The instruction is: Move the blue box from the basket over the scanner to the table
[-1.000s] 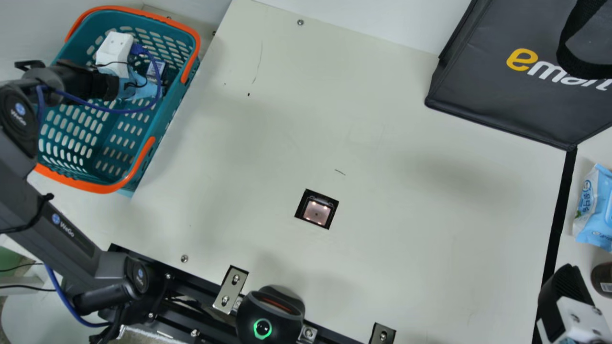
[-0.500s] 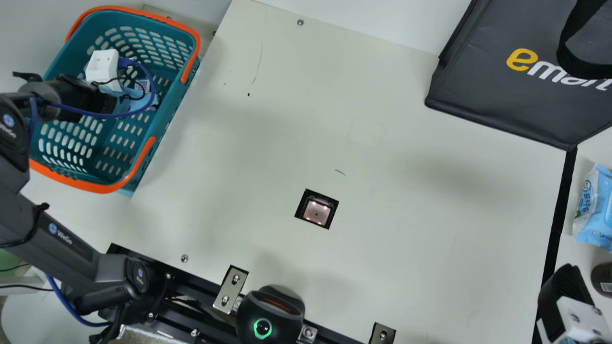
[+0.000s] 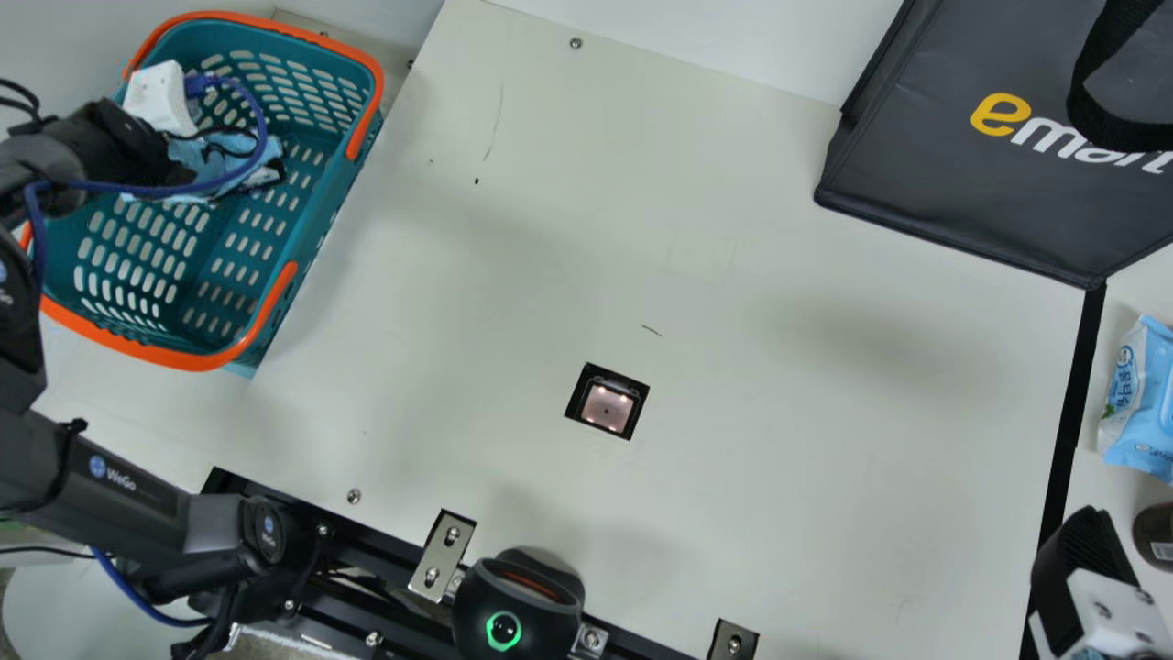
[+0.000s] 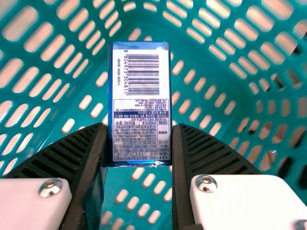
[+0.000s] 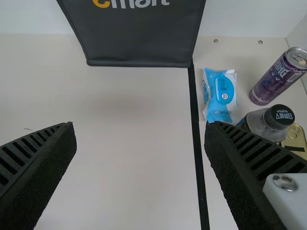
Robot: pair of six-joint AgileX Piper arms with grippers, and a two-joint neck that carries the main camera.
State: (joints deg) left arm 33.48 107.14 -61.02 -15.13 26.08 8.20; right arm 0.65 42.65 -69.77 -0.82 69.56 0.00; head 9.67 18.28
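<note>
Left gripper point(image 3: 264, 172) clamps the blue box point(image 4: 141, 108), barcode point(image 4: 143, 74) facing the wrist point(image 3: 55, 163), long axis seemingly across the pinch.

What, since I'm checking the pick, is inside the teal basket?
The left gripper holds the blue box within the basket's outline; how deep is unclear. Slotted walls show around them; anything directly beneath is covered.

The shopping bag point(image 3: 944, 156) is cut off in the main view; the tiniest print on the blue box point(image 4: 140, 103) escapes me.
</note>
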